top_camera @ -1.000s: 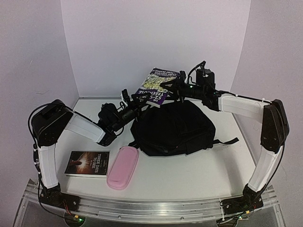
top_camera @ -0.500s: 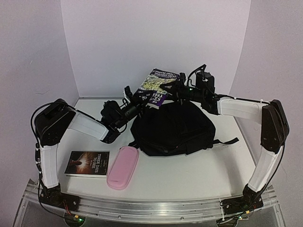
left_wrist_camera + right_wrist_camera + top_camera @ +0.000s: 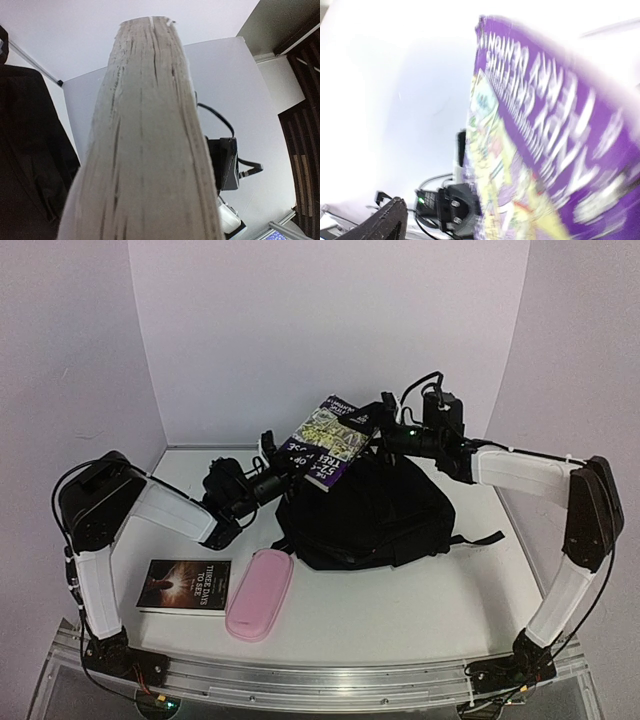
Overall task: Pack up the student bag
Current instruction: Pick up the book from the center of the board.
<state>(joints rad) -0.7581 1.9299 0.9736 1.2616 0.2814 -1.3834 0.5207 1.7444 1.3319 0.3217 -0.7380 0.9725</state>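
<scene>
The student bag [image 3: 365, 508], a big black backpack, lies at the back middle of the table, with its fabric also along the left of the left wrist view [image 3: 25, 160]. A purple book [image 3: 331, 433] hangs tilted above the bag's back left edge. My left gripper [image 3: 296, 459] is shut on the book's lower left corner, and the book's page edge [image 3: 145, 140] fills the left wrist view. My right gripper [image 3: 379, 433] stands open at the book's right edge. In the right wrist view the blurred cover [image 3: 545, 145] is apart from my one visible finger [image 3: 390, 222].
A pink pencil case [image 3: 260, 593] lies in front of the bag, near the table's front. A dark book [image 3: 185, 585] lies flat to its left. A black strap [image 3: 480, 538] trails from the bag to the right. White walls close the back and sides.
My left gripper has closed on the purple book's lower corner. My right gripper has opened and let go of the book, which has tipped slightly towards the left.
</scene>
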